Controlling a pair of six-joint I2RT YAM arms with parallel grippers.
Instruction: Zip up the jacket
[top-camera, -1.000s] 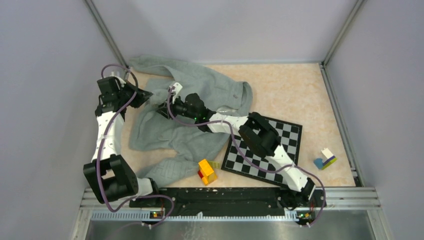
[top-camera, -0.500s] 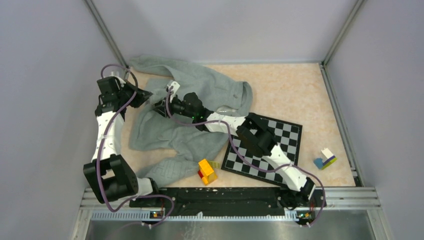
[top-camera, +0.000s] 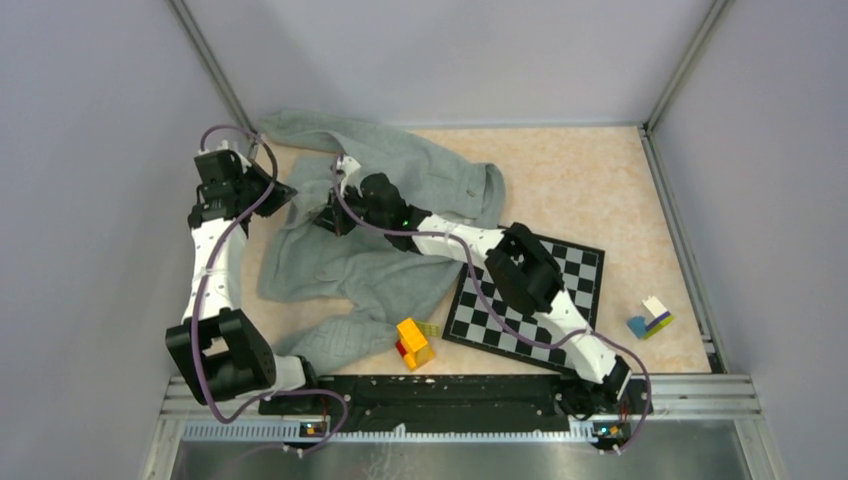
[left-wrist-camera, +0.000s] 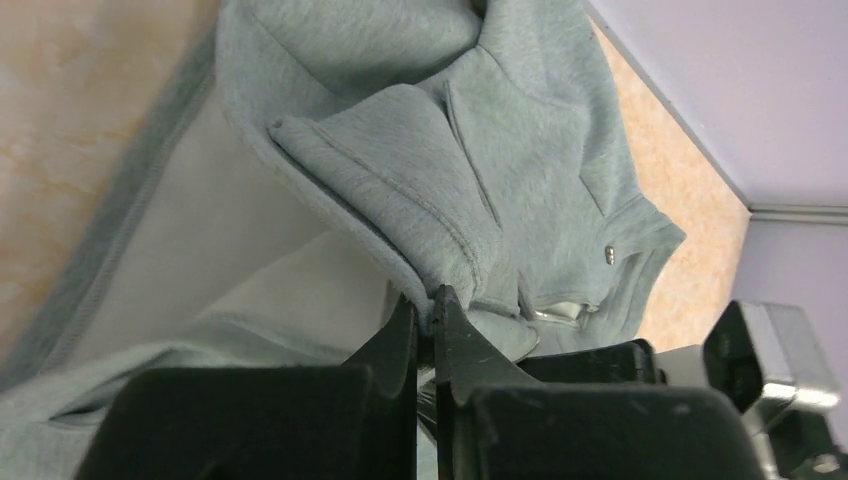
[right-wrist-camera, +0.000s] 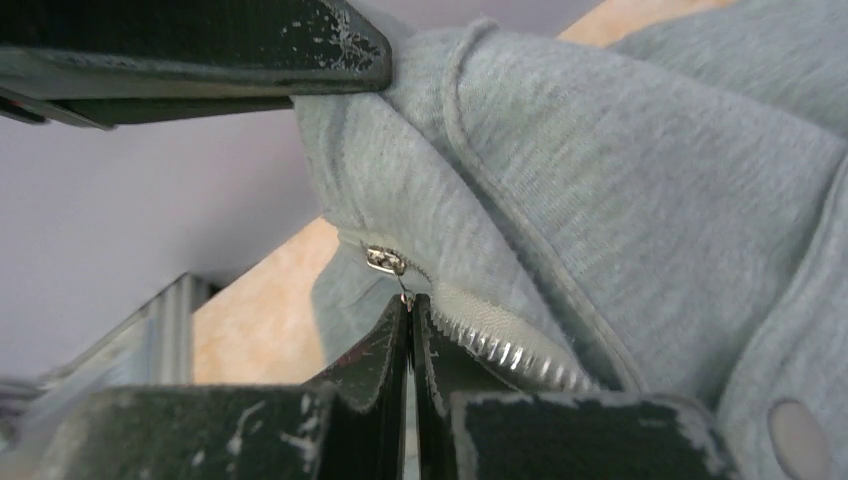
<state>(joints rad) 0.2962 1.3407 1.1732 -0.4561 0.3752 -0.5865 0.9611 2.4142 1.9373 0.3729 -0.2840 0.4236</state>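
Fleece jacket (top-camera: 385, 265), large, light grey, long-sleeved, rumpled across the left half of the pale stone-patterned table (top-camera: 580, 180). Near edge just beside the black-and-white chessboard (top-camera: 575, 275); one sleeve trailing toward the arm bases.

Left arm raised along the table's left side, elbow high, forearm turned inward. Left gripper (top-camera: 283, 192) at the garment's far left edge. From the left wrist: black fingers (left-wrist-camera: 400, 345) pressed almost together, a hemmed fold of the jacket pinched between the tips and drawn up into a ridge.

Right arm stretched diagonally from its base, over the chessboard and onto the cloth. Right gripper (top-camera: 330, 215) near the left one, a short span of fabric between them. From the right wrist: scuffed black fingertips (right-wrist-camera: 380, 345) closed to a hairline, nipping the zipper just under the small silver slider (right-wrist-camera: 385, 260). Pale toothed zipper tape (right-wrist-camera: 500, 350) running off to the right beneath a stitched fabric edge. Round grey snap (right-wrist-camera: 790, 425) at the lower right.

Yellow-and-red toy block (top-camera: 413, 342) beside the trailing sleeve. Small blue, white and yellow block cluster (top-camera: 650, 318) to the right of the board, apart from it.
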